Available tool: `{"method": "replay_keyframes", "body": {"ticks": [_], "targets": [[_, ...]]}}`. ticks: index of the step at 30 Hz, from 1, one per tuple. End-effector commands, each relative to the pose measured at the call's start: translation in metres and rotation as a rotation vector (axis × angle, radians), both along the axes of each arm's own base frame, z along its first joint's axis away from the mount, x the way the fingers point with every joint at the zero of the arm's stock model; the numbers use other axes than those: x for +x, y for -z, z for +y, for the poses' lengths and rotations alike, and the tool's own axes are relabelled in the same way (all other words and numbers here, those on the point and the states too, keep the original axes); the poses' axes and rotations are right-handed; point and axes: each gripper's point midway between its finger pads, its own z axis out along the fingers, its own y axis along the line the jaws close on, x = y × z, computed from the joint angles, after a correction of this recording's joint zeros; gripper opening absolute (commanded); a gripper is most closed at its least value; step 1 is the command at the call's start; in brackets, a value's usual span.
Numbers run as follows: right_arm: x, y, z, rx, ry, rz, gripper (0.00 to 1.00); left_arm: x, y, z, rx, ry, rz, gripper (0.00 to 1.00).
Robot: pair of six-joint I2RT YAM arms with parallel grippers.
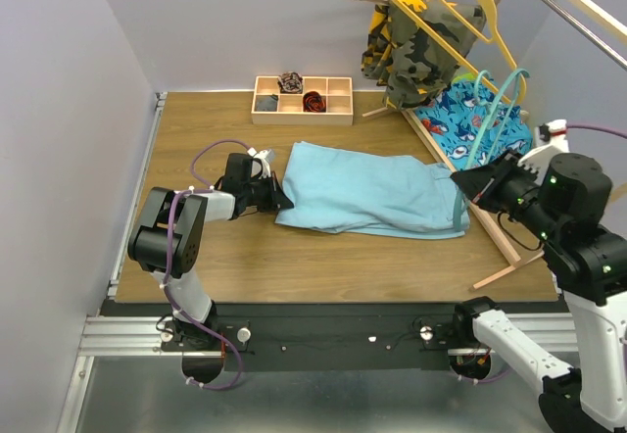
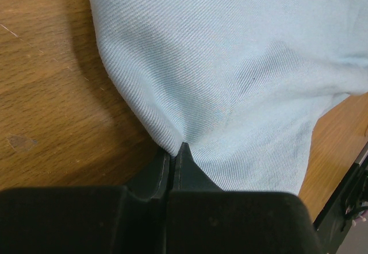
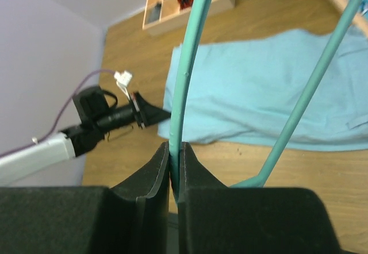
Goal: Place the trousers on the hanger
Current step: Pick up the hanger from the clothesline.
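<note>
- The left end effector (image 1: 277, 198) is matte black; its two wedge-shaped fingers (image 2: 152, 176) taper to thin tips.
- Just behind it sits a black wrist block with a white plug (image 3: 123, 78) on top. A purple cable (image 1: 211, 147) loops back from there.
- Further behind, the left arm (image 1: 162, 232) has chunky, rounded black joints, then a white link (image 1: 194, 301) down to its base.
- The right end effector (image 1: 460, 183) is the same black, and its fingers (image 3: 201, 179) have straight inner edges.
- Behind it come black housings dotted with small green lights (image 1: 555, 180), a white bracket (image 1: 554, 131) and a thin purple wire (image 1: 600, 130).
- Furthest back, the right arm (image 1: 588, 247) ends in a white forearm (image 1: 519, 345).
</note>
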Motion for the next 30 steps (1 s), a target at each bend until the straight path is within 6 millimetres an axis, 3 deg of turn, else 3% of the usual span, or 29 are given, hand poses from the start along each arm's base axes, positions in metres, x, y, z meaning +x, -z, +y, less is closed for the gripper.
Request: {"method": "replay_keyframes", "body": {"ticks": [1, 9, 13, 20, 26, 30], "targets": [[-0.005, 0.022, 0.027, 0.022, -0.161, 0.046, 0.01, -0.015, 0.017, -0.002, 0.046, 0.021, 0.059, 0.00], [0.004, 0.029, 0.032, 0.003, -0.190, 0.044, 0.01, -0.016, 0.018, -0.002, 0.050, 0.019, 0.057, 0.00], [0.007, 0.020, 0.021, -0.027, -0.135, 0.003, 0.01, -0.016, 0.019, -0.002, 0.050, 0.020, 0.063, 0.00], [0.032, 0.008, -0.019, -0.105, 0.107, -0.072, 0.01, -0.017, 0.023, -0.002, 0.051, 0.021, 0.072, 0.00], [0.048, -0.025, -0.041, -0.048, 0.285, -0.136, 0.01, -0.017, 0.024, -0.001, 0.058, 0.023, 0.074, 0.00], [0.044, -0.063, -0.040, 0.075, 0.311, -0.213, 0.01, -0.016, 0.026, -0.001, 0.059, 0.019, 0.078, 0.00]]}}
